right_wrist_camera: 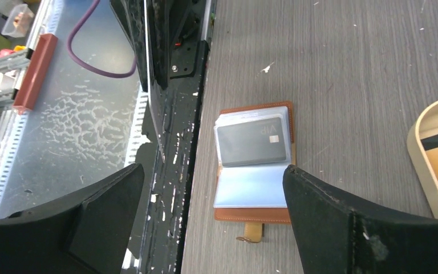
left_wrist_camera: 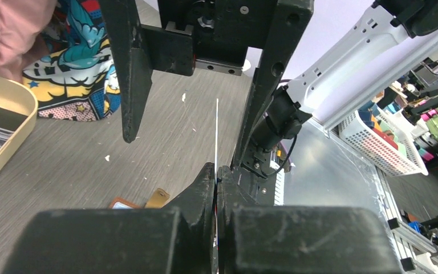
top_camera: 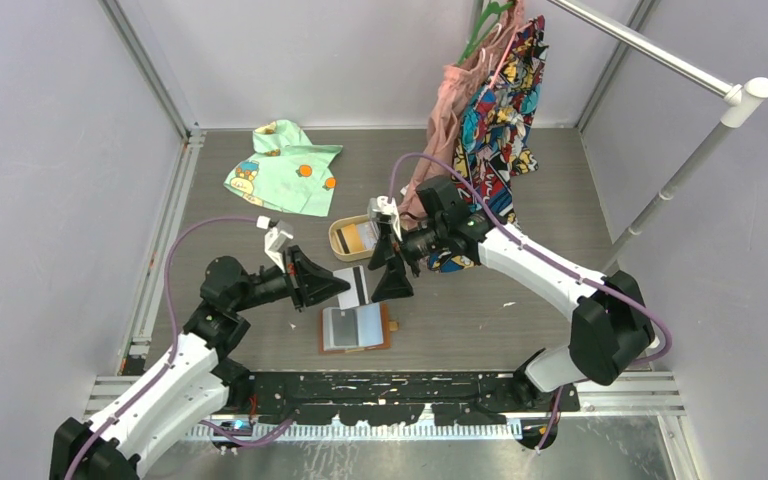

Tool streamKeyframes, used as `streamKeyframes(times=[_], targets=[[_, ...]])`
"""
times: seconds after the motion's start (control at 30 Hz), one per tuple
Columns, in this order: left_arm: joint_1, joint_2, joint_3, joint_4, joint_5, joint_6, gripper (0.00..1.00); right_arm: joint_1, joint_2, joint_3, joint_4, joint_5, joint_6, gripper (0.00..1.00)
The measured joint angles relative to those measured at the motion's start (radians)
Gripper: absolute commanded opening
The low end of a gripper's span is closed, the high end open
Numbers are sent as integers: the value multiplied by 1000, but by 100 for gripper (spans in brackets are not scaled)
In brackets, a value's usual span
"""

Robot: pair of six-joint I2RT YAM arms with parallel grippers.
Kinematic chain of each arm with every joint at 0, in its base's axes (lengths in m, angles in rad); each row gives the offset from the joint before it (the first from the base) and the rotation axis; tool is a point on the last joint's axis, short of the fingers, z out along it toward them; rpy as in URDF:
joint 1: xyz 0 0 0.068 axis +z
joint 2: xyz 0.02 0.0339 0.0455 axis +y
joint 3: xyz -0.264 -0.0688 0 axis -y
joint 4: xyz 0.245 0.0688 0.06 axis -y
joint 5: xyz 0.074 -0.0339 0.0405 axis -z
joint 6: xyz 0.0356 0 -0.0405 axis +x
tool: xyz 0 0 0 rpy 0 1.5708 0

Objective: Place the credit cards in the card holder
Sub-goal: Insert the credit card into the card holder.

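The brown card holder (top_camera: 357, 327) lies open on the table, a grey credit card (right_wrist_camera: 254, 142) in its upper clear sleeve and a light blue sleeve below. My left gripper (top_camera: 338, 286) is shut on a white credit card (top_camera: 362, 284) with a black stripe, held on edge high above the table; in the left wrist view this card (left_wrist_camera: 217, 137) shows as a thin white line rising from the left gripper (left_wrist_camera: 217, 172). My right gripper (top_camera: 390, 268) stands wide open beside that card with nothing between its fingers. The right gripper (right_wrist_camera: 214, 168) hangs over the holder (right_wrist_camera: 274, 214).
A tan oval tray (top_camera: 337, 240) holding more cards sits just behind the grippers. A green cloth (top_camera: 282, 168) lies at the back left. Clothes (top_camera: 490, 110) hang from a rail at the back right. The table's metal front edge (right_wrist_camera: 63, 125) lies close to the holder.
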Motion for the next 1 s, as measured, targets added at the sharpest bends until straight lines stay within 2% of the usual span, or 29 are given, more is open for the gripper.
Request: streamKeyframes(times=[0.37, 0.83, 0.93, 0.97, 1.0], targets=[[-32, 22, -10, 23, 13, 2, 0, 0, -1, -32, 37, -56, 50, 74], [-84, 92, -10, 0, 14, 35, 0, 0, -2, 5, 23, -74, 129, 64], [-101, 110, -5, -22, 14, 56, 0, 1, -2, 5, 29, -77, 146, 51], [-107, 119, 2, -30, 14, 62, 0, 1, -2, 5, 31, -79, 150, 43], [-110, 126, 7, -34, 13, 66, 0, 2, -2, 5, 34, -80, 152, 30]])
